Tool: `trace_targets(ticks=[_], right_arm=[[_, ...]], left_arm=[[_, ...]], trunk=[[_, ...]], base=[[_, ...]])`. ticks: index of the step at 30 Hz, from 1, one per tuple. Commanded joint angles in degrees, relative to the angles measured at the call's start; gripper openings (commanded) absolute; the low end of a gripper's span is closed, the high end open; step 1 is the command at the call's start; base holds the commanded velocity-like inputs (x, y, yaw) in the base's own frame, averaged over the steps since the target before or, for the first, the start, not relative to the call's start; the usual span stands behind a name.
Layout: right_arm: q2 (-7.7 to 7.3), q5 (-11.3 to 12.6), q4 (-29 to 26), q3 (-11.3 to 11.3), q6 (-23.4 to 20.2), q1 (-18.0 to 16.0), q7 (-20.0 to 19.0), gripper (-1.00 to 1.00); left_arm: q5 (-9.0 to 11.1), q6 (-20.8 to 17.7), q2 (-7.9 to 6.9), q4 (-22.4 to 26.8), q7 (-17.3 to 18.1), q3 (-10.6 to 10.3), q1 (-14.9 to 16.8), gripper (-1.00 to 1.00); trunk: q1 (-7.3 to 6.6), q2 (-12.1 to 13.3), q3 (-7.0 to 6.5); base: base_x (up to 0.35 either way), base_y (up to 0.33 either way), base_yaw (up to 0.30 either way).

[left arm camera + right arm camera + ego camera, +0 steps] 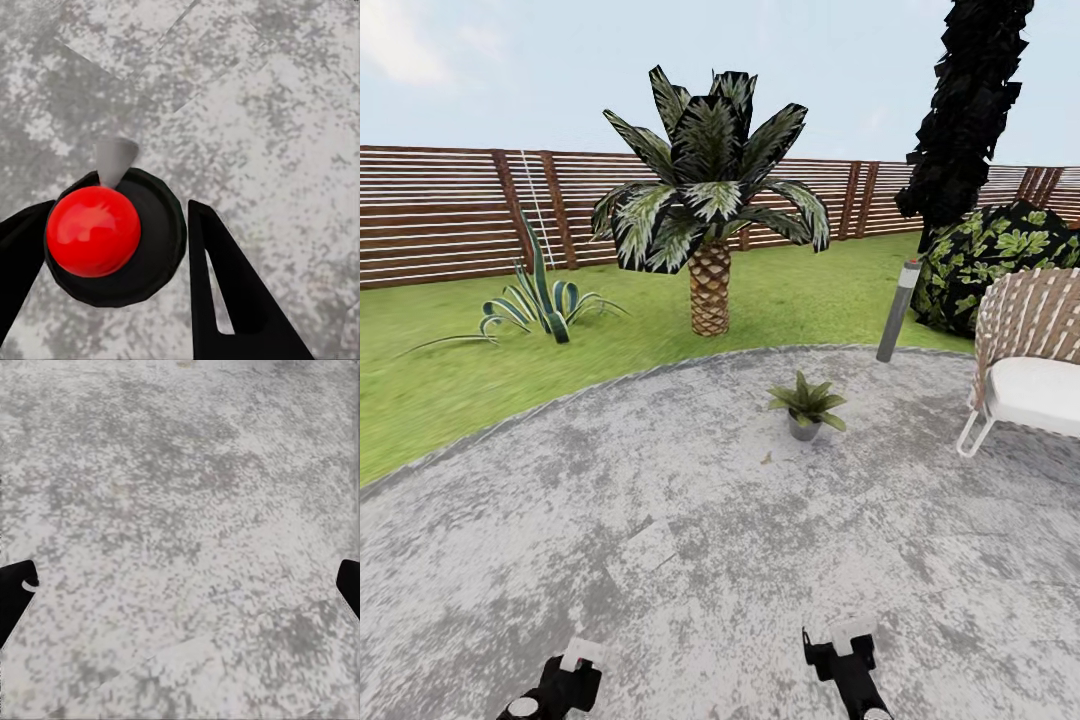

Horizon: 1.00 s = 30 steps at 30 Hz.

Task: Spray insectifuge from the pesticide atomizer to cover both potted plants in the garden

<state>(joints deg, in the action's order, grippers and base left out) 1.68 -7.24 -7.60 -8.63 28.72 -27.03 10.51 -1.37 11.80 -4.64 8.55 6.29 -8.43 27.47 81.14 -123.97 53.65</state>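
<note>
patio (pixel 660 540) mottled grey | lawn (pixel 450 370) green | fence (pixel 440 215) brown slats

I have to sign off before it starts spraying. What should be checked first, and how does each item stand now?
1. Atomizer in left gripper: ok, the pesticide atomizer sits between its fingers.
2. Nozzle aimed at a plant: not ok, it points down at the patio.
3. Potted plant in sight: ok, ahead on the paving.
4. Second potted plant located: cannot tell.
5. Right gripper free: ok, open over bare paving.
6. Path clear: ok, chair stands off to the side.
</note>
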Motion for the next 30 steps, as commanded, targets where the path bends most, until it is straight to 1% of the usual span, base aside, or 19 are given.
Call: trace_targets(ticks=[1,6,10,11,12,13,14,15,17,18,19,20,21,22,23,26,27,28,30], right_arm=[[0.0,-0.6,-0.3,-0.2,0.0,0.0,0.4,1.0],[-0.12,-1.1,-1.9,-0.4,0.0,-0.1,-0.2,1.0],[-1.33,-1.2,-3.2,-0.4,-0.1,-0.1,-1.5,1.0],[-2.39,-1.2,-10.7,-0.4,-0.1,-0.1,-7.7,1.0],[-3.24,-1.2,-12.0,-0.4,-0.1,-0.2,-10.7,1.0],[-3.79,-1.3,-12.7,-0.4,-0.1,-0.2,-12.8,1.0],[-4.29,-1.6,-13.3,-0.4,-0.1,-0.2,-14.7,1.0],[-4.9,-2.4,-14.1,-0.4,-0.2,-0.2,-17.5,1.0],[-5.58,-5.5,-14.9,-0.4,-0.2,-0.5,-21.6,1.0],[-5.74,-7.8,-15.2,-0.4,-0.2,-0.7,-23.0,1.0],[-5.83,-10.8,-15.3,-0.4,-0.2,-1.1,-24.6,1.0],[-5.86,-12.2,-15.3,-0.4,-0.3,-1.3,-25.5,1.0],[-5.88,-14.2,-15.4,-0.4,-0.3,-1.8,-27.4,1.0],[-5.89,-15.4,-15.4,-0.3,-0.3,-2.3,-29.4,1.0],[-5.89,-15.9,-15.4,-0.3,-0.3,-2.6,-30.9,1.0],[-5.93,-16.6,-15.4,-0.4,-0.3,-3.3,-36.7,1.0],[-5.92,-16.7,-15.4,-0.4,-0.3,-3.4,-37.7,1.0],[-5.91,-17.0,-15.4,-0.4,-0.3,-3.4,-39.2,1.0],[-5.93,-18.0,-15.5,-0.4,-0.3,-3.5,-41.9,1.0]], left_arm=[[-0.2,0.2,-0.36,0.0,0.1,-0.4,0.4,-1.0],[-1.6,-0.2,-0.88,0.1,1.1,-0.6,2.0,-1.0],[-2.8,-0.6,-1.03,0.1,2.3,-0.6,3.3,-1.0],[-8.3,-0.6,-1.04,0.1,8.3,-0.6,5.9,-1.0],[-8.9,-0.6,-1.06,0.1,9.6,-0.7,6.5,-1.0],[-9.8,-0.6,-1.05,0.1,10.6,-0.7,6.9,-1.0],[-11.1,-0.6,-1.06,0.1,11.7,-0.7,7.2,-1.0],[-13.8,-0.6,-1.03,0.1,13.7,-0.6,7.7,-1.0],[-20.0,-0.8,-0.95,0.1,17.3,-0.6,8.7,-1.0],[-22.4,-1.0,-0.89,0.1,18.8,-0.6,9.0,-1.0],[-24.6,-1.3,-0.83,0.1,20.5,-0.5,9.2,-1.0],[-25.5,-1.4,-0.8,0.1,21.4,-0.6,9.2,-1.0],[-26.8,-1.4,-0.76,0.1,23.0,-0.6,9.2,-1.0],[-28.0,-1.5,-0.76,0.1,24.5,-0.6,9.3,-1.0],[-28.7,-1.6,-0.78,0.3,25.3,-0.6,9.3,-1.0],[-31.7,-2.3,-0.75,2.0,27.3,-0.6,9.5,-1.0],[-32.5,-2.5,-0.66,2.2,27.9,-0.6,9.5,-1.0],[-33.7,-2.9,-0.5,2.3,28.9,-0.6,9.5,-1.0],[-35.6,-3.1,-0.28,2.5,30.4,-0.6,9.5,-1.0]], trunk=[[-0.01,0.0,0.05],[-0.01,0.0,0.05],[-0.01,0.0,0.05],[-0.01,0.0,0.05],[-0.01,0.0,0.05],[-0.01,0.0,0.05],[-0.01,0.0,0.05],[-0.01,0.0,0.05],[-0.01,0.0,0.05],[-0.01,0.0,0.05],[-0.01,0.0,0.05],[-0.01,0.0,0.05],[-0.01,0.0,0.05],[-0.01,0.0,0.05],[-0.01,0.0,0.05],[-0.01,0.0,0.05],[-0.01,0.0,0.05],[-0.01,0.0,0.05],[-0.01,0.0,0.05]], base=[[0.0,0.0,0.0],[0.0,0.0,0.0],[0.0,0.0,0.0],[0.0,0.0,0.0],[0.0,0.0,0.0],[0.0,0.0,0.0],[0.0,0.0,0.0],[0.0,0.0,0.0],[0.0,0.0,0.0],[0.0,0.0,0.0],[0.0,0.0,0.0],[0.0,0.0,0.0],[0.0,0.0,0.0],[0.0,0.0,0.0],[0.0,0.0,0.0],[0.0,0.0,0.0],[0.0,0.0,0.0],[0.0,0.0,0.0],[0.0,0.0,0.0]])
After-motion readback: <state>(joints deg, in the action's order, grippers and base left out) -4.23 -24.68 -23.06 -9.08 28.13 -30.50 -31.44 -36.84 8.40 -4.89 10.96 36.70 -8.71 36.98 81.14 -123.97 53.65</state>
